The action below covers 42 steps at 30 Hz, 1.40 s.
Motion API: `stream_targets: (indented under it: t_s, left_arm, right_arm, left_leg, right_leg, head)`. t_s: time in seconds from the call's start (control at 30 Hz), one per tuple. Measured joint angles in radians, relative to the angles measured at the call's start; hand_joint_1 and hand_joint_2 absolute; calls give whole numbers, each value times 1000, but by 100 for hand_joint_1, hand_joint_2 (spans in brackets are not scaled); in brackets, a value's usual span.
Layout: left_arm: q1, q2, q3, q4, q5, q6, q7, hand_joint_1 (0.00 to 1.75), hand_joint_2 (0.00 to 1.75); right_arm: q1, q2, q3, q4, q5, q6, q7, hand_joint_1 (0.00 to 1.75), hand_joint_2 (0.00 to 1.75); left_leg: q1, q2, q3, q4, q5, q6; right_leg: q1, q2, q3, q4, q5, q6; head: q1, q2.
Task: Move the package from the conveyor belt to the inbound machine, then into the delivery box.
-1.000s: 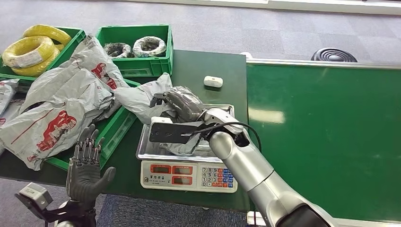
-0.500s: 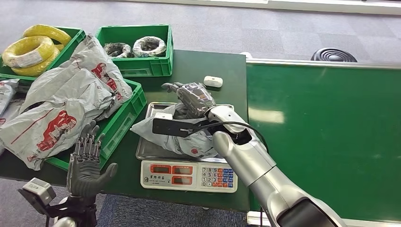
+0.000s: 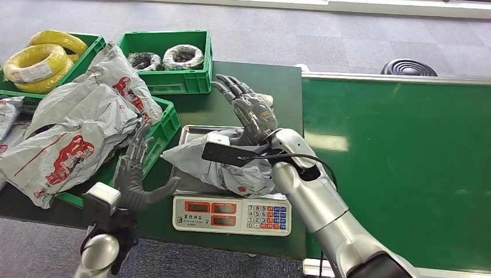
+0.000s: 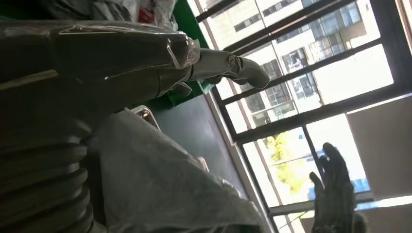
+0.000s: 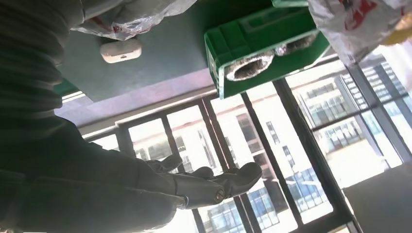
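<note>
- Grey plastic package [image 3: 223, 168] with a red mark is lying on the steel tray of the weighing scale [image 3: 231, 215], which is sitting on the dark green table [image 3: 255, 78] beside the conveyor belt [image 3: 399, 162].
- Right hand [image 3: 250, 111] is hovering above the far edge of the scale tray, apart from the package, with its fingers [image 3: 230, 84] spread and stretched out, holding nothing; the right wrist view is showing the same hand [image 5: 194, 184] flat and extended against the windows.
- Left hand [image 3: 139, 174] is rising at the near edge of the table, just beside the green crate [image 3: 159, 136], its fingers [image 3: 138, 147] fanned apart and empty.
- Left wrist view is showing the left hand [image 4: 145, 63] with its fingers [image 4: 233, 68] straight, close to the package [image 4: 160, 189].
- Green crate is holding a heap of grey mail bags [image 3: 75, 127] with red print, spilling over its rim.
- Two more green crates behind are holding yellow cable coils [image 3: 37, 61] and wrapped wire coils [image 3: 182, 57].
- Small white device [image 5: 120, 50] is lying on the table beyond the scale, seen in the right wrist view.
</note>
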Motion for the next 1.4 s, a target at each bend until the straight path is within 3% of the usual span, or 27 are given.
stream_targets:
  t_s: [0.2,0.4,0.43,0.57,0.8,1.0,1.1,1.23,1.4]
  left_arm:
    - [-213,-52,-182,266,-249,-16,152,0,175]
    - [-381,-112,-297,551,-337,-35,203,0,175]
    - [-408,-124,-316,602,-356,-41,211,7,175]
    - [-494,-179,-395,794,-427,-53,228,170,175]
    - [-584,-247,-472,967,-465,-47,228,171,175]
    - [-614,-268,-491,1012,-465,-34,225,175,175]
    - [-611,-271,-490,1013,-446,32,209,175,175]
    - [-592,-257,-454,940,-398,140,196,175,175]
    - [-565,-207,-356,705,-363,239,205,175,175]
  right_arm:
    - [178,-55,-105,-236,-35,-227,-69,0,175]
    - [306,-101,-186,-453,-144,-318,-115,0,175]
    - [323,-106,-198,-488,-165,-330,-122,0,175]
    - [377,-123,-239,-613,-198,-366,-142,0,175]
    - [411,-130,-274,-734,-198,-377,-140,0,175]
    - [417,-133,-279,-763,-195,-378,-139,0,175]
    - [421,-135,-280,-767,-189,-380,-136,0,175]
    - [442,-144,-279,-768,-207,-402,-145,0,175]
    - [477,-160,-277,-768,-227,-445,-165,0,175]
  left_leg:
    - [-2,-1,-2,0,0,0]
    - [-2,1,-1,0,0,1]
    - [-2,0,-1,0,0,1]
    - [-2,0,-1,0,0,1]
    - [-2,-2,3,0,0,1]
    - [-2,-2,8,0,0,1]
    - [-2,-2,8,0,0,1]
    - [-2,-1,7,0,0,1]
    - [-2,0,2,0,0,1]
  right_leg:
    - [-2,-1,0,0,0,0]
    - [-2,1,-2,0,1,0]
    - [-2,0,-1,0,1,0]
    - [-2,0,0,0,1,0]
    - [-2,-2,6,0,0,1]
    - [-2,-2,10,-1,0,1]
    - [-2,-2,11,-1,0,1]
    - [-2,-2,9,0,1,1]
    - [-2,0,3,1,1,1]
  head:
    - [0,0]
    - [-1,0]
    - [-1,0]
    - [0,0]
    - [0,0]
    - [-1,0]
    - [0,0]
    - [-1,0]
    - [-1,0]
